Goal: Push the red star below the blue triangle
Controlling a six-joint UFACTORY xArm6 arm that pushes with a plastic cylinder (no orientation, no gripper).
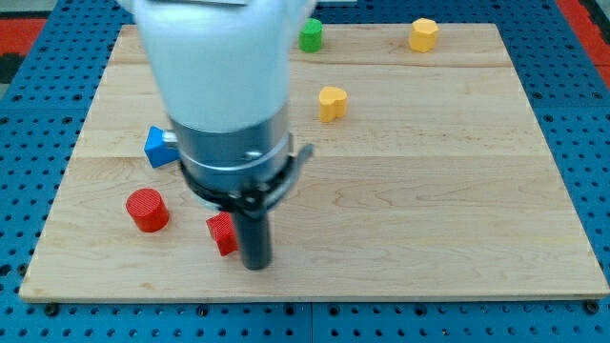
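"Where was the red star (pixel 222 233)?"

"Touching the tip (pixel 255 266), on its left, lower right of the blue triangle (pixel 158 146). No claw, only a rod. A gentle leftward push seemed best."

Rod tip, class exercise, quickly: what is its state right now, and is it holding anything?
My tip: no gripper, so nothing is held; it sits right beside the red star, on its right in the view, apparently touching.
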